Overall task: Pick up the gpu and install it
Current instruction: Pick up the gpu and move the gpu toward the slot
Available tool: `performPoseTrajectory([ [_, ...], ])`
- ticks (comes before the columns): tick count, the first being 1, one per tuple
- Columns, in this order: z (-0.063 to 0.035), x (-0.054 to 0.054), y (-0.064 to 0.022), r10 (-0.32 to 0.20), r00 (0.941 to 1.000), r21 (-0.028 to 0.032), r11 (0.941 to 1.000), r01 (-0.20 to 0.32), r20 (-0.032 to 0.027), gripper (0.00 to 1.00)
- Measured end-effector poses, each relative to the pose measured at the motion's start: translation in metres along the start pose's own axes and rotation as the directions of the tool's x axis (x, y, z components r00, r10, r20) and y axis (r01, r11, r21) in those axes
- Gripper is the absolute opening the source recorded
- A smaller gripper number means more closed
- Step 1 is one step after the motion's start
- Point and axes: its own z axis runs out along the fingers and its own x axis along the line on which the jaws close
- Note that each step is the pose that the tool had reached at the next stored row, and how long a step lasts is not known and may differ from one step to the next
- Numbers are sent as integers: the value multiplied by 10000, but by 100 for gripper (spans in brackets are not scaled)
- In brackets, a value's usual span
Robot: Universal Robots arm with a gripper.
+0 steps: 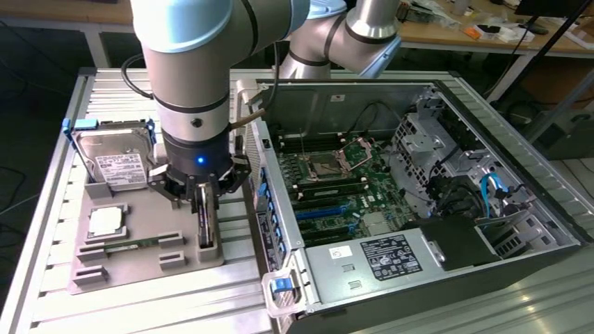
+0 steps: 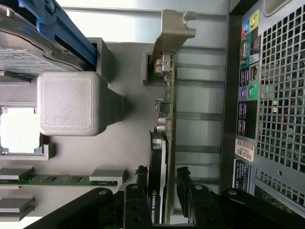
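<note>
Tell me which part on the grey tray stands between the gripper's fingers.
The gpu, the card standing on edge inside the open gripper. The hard drive, processor and memory stick sit apart from it.

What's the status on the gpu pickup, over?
Open claw straddles the gpu, not clamped. Card stands on edge in the gray tray. Nothing between claw and card; computer case alongside, apart.

The gpu [image 2: 159, 157] carries a dull metal bracket [image 2: 174, 33], probably steel.

Hand [image 1: 204, 207] spread over upright gpu [image 1: 206, 234] (grey tray [image 1: 139, 262], beside case [image 1: 352, 97]).
</note>
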Motion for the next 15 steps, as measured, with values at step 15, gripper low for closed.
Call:
performPoseTrajectory([
  [15,58,70,68,4,10000,-137,9999,-4,3,39],
])
